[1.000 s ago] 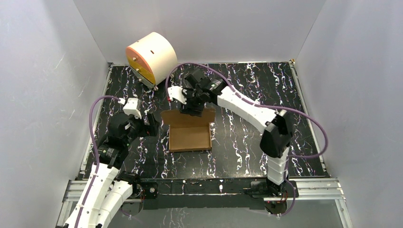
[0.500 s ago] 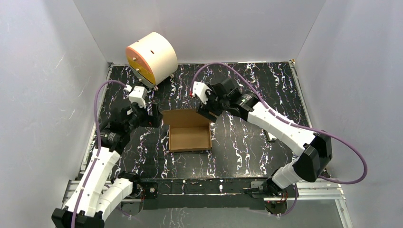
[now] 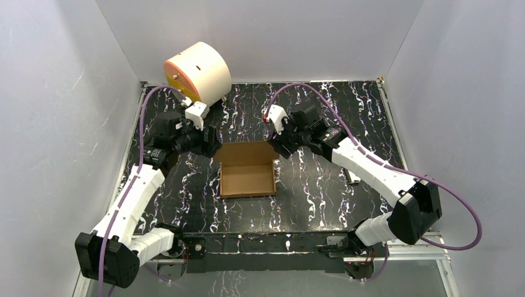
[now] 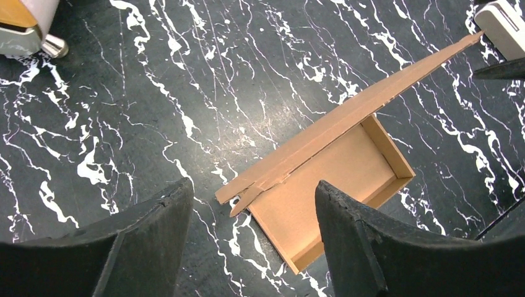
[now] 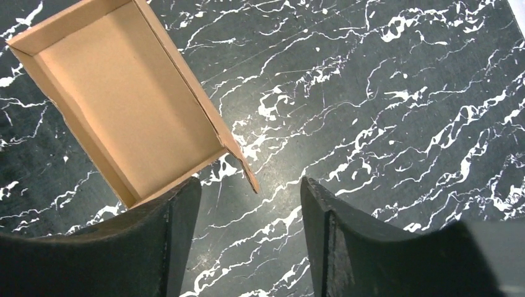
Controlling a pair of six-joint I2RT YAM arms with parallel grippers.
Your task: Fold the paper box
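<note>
**A:** Where is the plain brown cardboard paper box (image 3: 247,179) found, and how much of it is formed?

**B:** It is set flat on the black, white-veined counter (image 3: 322,185), midway between the two arms. A shallow tray is seen, with low walls raised on the near side and at both ends. At the far edge a long flap (image 4: 353,111) is raised at a slant and not yet closed.

**A:** How is it judged to handle?

**B:** It is judged light and thin, stiff along its creases, yet easily bent or slid across the smooth counter. The flap's free edge is probably best taken while a tray wall is steadied.

**A:** And the fingers?

**B:** The left arm's fingers (image 4: 347,235) are spread, with nothing held, by the far left corner. The right arm's fingers (image 5: 347,241) are likewise released and empty at the far right corner. No contact with the card is seen.
</note>
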